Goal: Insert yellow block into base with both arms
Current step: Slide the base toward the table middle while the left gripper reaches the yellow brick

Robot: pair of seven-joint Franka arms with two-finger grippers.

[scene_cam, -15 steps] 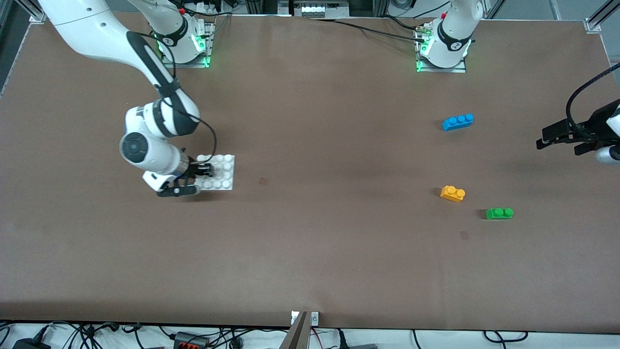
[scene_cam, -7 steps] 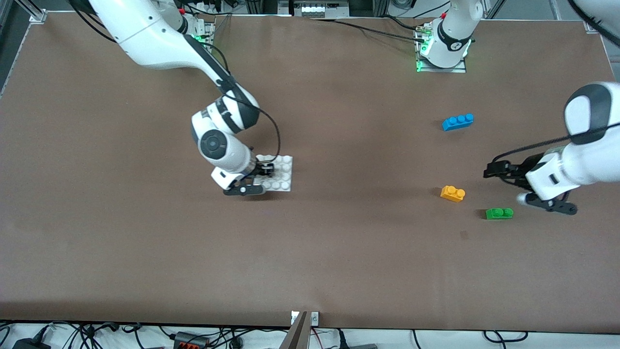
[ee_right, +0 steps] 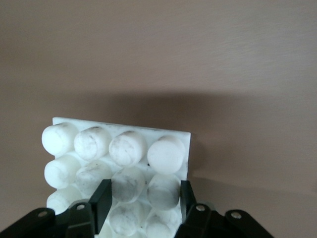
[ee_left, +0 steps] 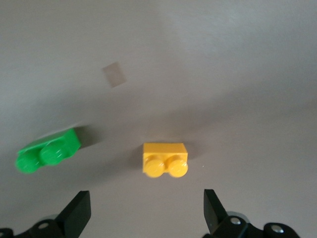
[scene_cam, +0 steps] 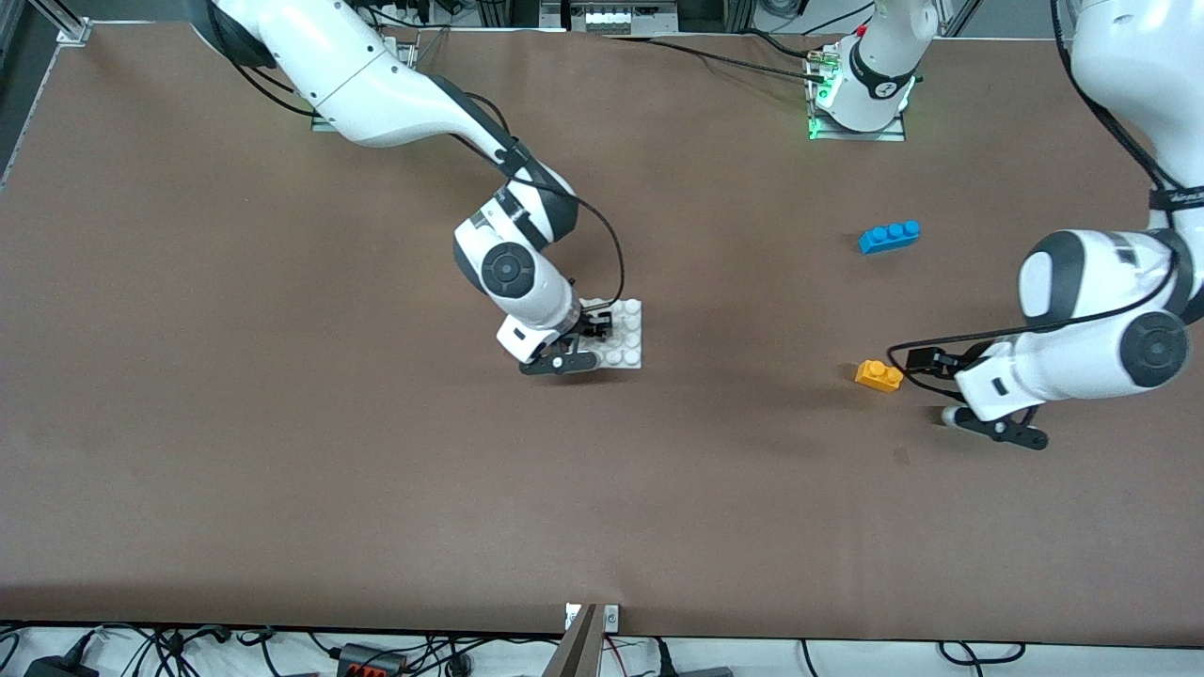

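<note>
The base (scene_cam: 625, 334), mid-table, is clamped in the right gripper (scene_cam: 591, 331). The spread left gripper (ee_left: 143, 218) hovers by the block (scene_cam: 879, 375), toward the left arm's edge. Light, rigid, smooth plastic is judged; its flat sides should be pinched.

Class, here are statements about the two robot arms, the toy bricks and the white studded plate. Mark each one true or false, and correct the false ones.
1. The right gripper is shut on the base. True.
2. The left gripper already holds the yellow block. False: its fingers are open and the block lies on the table between them, untouched.
3. The blue brick lies farther from the front camera than the yellow block. True.
4. The green brick is stacked on the yellow block. False: it lies beside it on the table, apart.
5. The base has bricks pressed onto it. False: only bare studs show.
</note>
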